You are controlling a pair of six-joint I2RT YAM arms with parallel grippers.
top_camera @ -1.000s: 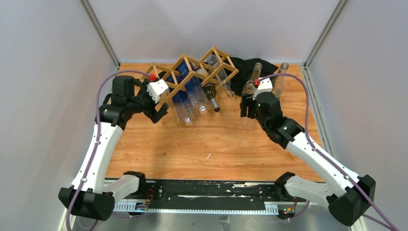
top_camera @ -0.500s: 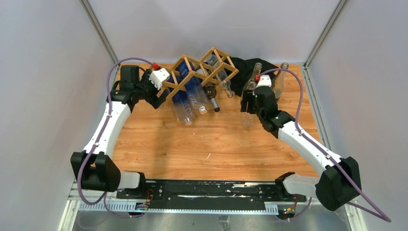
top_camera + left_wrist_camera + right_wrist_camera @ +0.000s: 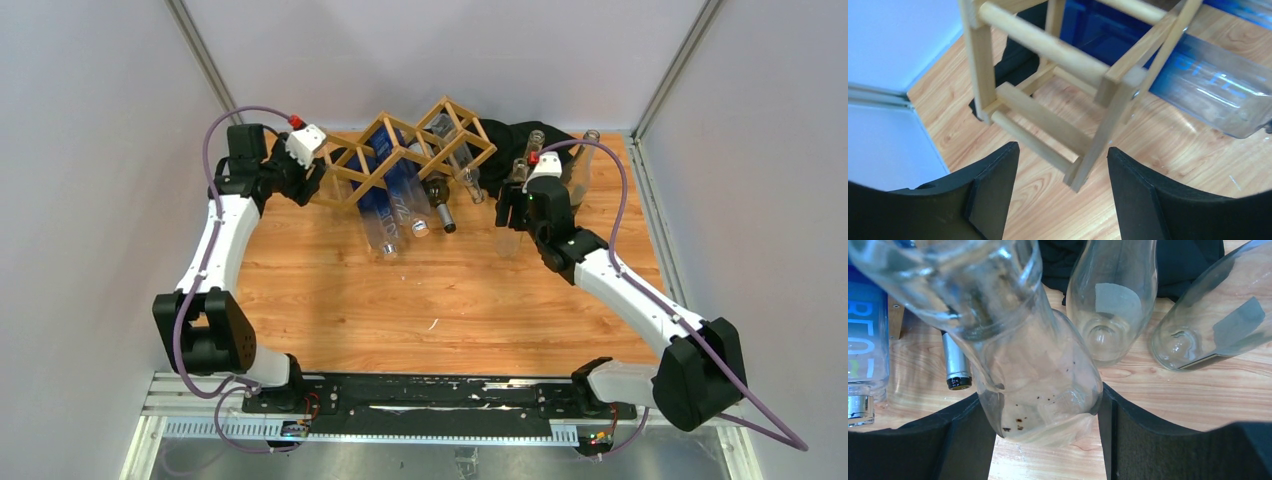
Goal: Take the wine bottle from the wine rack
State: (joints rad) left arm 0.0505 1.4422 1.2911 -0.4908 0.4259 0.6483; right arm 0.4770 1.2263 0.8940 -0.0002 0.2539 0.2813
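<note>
The left hand (image 3: 312, 180) is now further back and more to the left, open around the end slats of the light natural-wood lattice wine rack (image 3: 400, 150). The right hand (image 3: 512, 215), gripping the clear glass bottle (image 3: 1038, 365), is now slightly further back.

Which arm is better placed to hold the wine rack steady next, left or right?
Left. The open left gripper straddles the end slats of the wine rack, so it could clamp there. The right gripper is busy, closed on a clear bottle.

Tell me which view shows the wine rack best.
The top view: the whole wine rack shows, bottles in its cells. The left wrist view shows only one end's slats by the left claw; the right wrist view shows almost none.
</note>
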